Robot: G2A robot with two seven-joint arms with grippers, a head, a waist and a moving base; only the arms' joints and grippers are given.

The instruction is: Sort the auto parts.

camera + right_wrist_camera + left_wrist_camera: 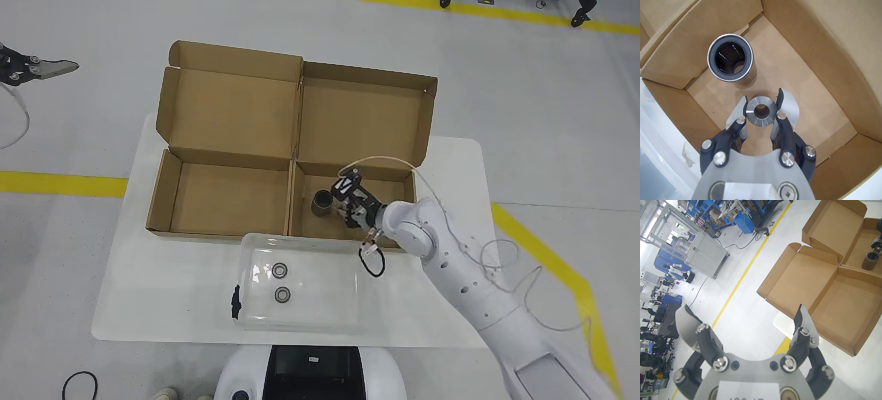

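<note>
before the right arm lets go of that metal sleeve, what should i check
1. Grip: the right gripper is shut on the metal sleeve, with a finger on each side: ok.
2. Drop spot: the sleeve is inside the right box, over a bare part of its floor: ok.
3. Clearance: a gap shows between the sleeve and the upright linear bearing: ok.
4. Sleeve resting on the box floor rather than hanging above it: cannot tell.
5. Other arm: the left gripper is open, beyond the table's edge and away from the box: ok.
</note>
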